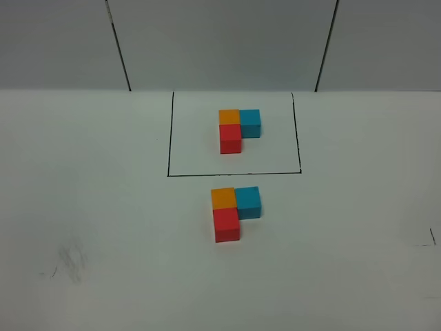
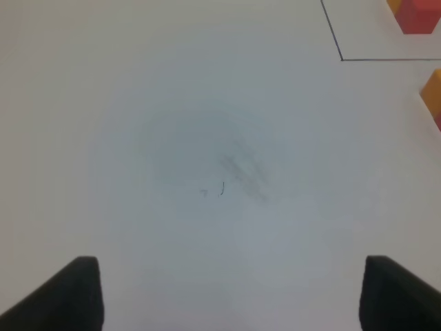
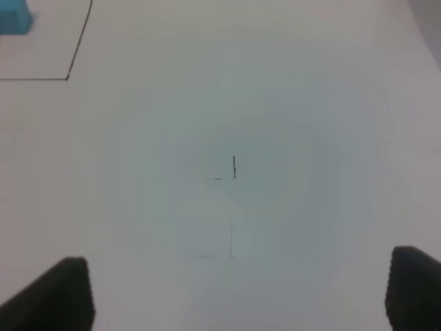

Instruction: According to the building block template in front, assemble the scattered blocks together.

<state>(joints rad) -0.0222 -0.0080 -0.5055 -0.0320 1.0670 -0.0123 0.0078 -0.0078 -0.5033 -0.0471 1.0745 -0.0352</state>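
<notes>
The building block template [image 1: 238, 129] is an orange, blue and red L inside a black drawn rectangle [image 1: 234, 174] at the back of the white table. In front of it lie the scattered blocks, touching in the same L: orange [image 1: 223, 198], blue [image 1: 248, 201], red [image 1: 227, 225]. No arm shows in the exterior high view. My left gripper [image 2: 234, 296] is open over bare table, with the template's red cube [image 2: 419, 15] and the loose orange cube [image 2: 433, 96] at the picture's edge. My right gripper [image 3: 238, 293] is open too, with only the template's blue cube [image 3: 14, 17] in sight.
A grey smudge [image 1: 71, 262] marks the table at the front left, and a small pen mark [image 1: 432, 236] sits near the right edge. White wall panels with dark seams [image 1: 118, 48] stand behind the table. The frame's corner [image 2: 341, 59] shows in the left wrist view.
</notes>
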